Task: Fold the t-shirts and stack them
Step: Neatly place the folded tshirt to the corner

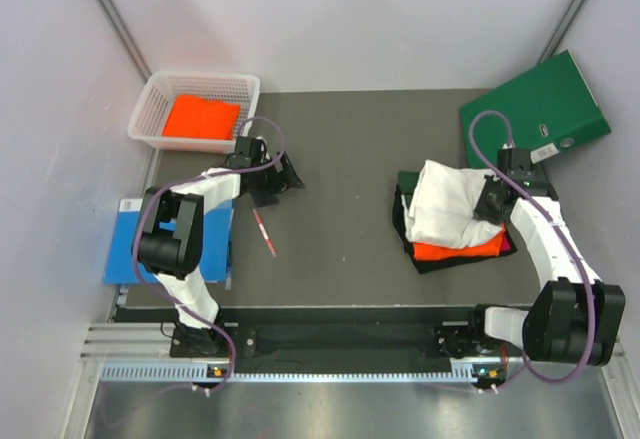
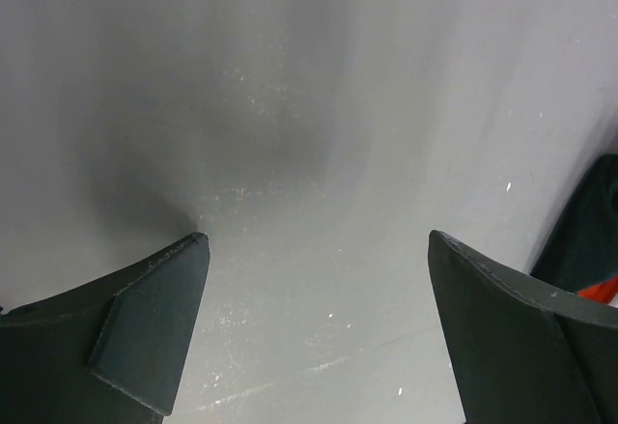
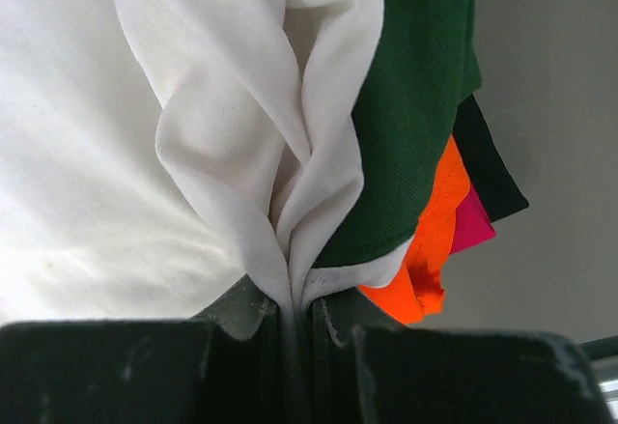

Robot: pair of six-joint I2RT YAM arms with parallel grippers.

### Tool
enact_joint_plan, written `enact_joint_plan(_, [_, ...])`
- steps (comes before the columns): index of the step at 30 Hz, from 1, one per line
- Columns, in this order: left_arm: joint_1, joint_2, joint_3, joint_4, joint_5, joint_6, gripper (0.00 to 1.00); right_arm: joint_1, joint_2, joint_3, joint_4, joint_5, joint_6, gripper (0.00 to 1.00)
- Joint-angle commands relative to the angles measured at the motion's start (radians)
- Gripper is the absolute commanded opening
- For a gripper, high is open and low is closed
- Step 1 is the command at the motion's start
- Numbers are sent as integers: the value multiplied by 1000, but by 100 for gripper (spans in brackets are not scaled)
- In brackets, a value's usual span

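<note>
The right tool [image 3: 294, 332] pinches a fold of the white t-shirt [image 3: 106, 154], soft, limp cloth probably best gripped at its edge; the left tool [image 2: 319, 337] stands spread.

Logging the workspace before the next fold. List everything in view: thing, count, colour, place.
white plastic basket: one, white, far left corner
basket's orange cloth t-shirt: one, orange, folded inside it
flat blue book: one, blue, left edge
stiff green binder: one, dark green, far right
thin red pen-like stick: one, red, centre-left
white cloth t-shirt with dark green sleeves: one, topping the right pile
pile's orange t-shirt: one, orange, beneath it
black cloth: one, black, in pile
pink cloth: one, pink, peeking from pile
left gripper: one, black, open, near basket
right gripper: one, black, shut on white t-shirt
</note>
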Motion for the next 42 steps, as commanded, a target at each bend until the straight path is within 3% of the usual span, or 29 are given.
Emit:
enact_joint_plan(1, [-6, -4, -1, 27, 30, 9, 99, -27, 28, 2, 29, 70, -5, 0])
enact_joint_plan(6, [-90, -27, 11, 44, 16, 26, 99, -35, 25, 27, 4, 131, 13, 1])
enact_joint_plan(7, [-112, -32, 25, 44, 13, 29, 99, -35, 7, 27, 1, 139, 15, 6])
enact_joint_plan(8, [-156, -32, 32, 47, 13, 29, 99, -36, -13, 30, 1, 157, 27, 16])
enact_joint_plan(9, [-181, -32, 41, 56, 13, 28, 99, -35, -68, 28, 4, 157, 27, 32])
enact_joint_plan(10, [-205, -30, 60, 64, 14, 26, 99, -35, -99, 24, 18, 157, 29, 71])
enact_joint_plan(11, [-259, -29, 71, 70, 13, 26, 99, -35, -130, 18, 23, 151, 24, 90])
enact_joint_plan(12, [-285, -26, 83, 85, 11, 19, 99, -36, -188, 15, 32, 151, 23, 99])
enact_joint_plan(16, [-395, 0, 138, 153, 24, -9, 99, -36, -285, 22, 58, 122, 12, 99])
enact_joint_plan(21, [-495, 29, 173, 254, 63, -50, 99, -36, -317, -21, 187, -33, -10, 100])
enact_joint_plan(29, [-596, 114, 265, 296, 100, -81, 75, -36, -161, -34, 303, -181, 1, 100])
enact_joint_plan(33, [-636, 143, 313, 288, 109, -92, 64, -36, -118, -34, 336, -178, 12, 100])
enact_joint_plan(42, [-708, 194, 371, 279, 111, -101, 63, -36, -8, -27, 351, -94, 42, 100])
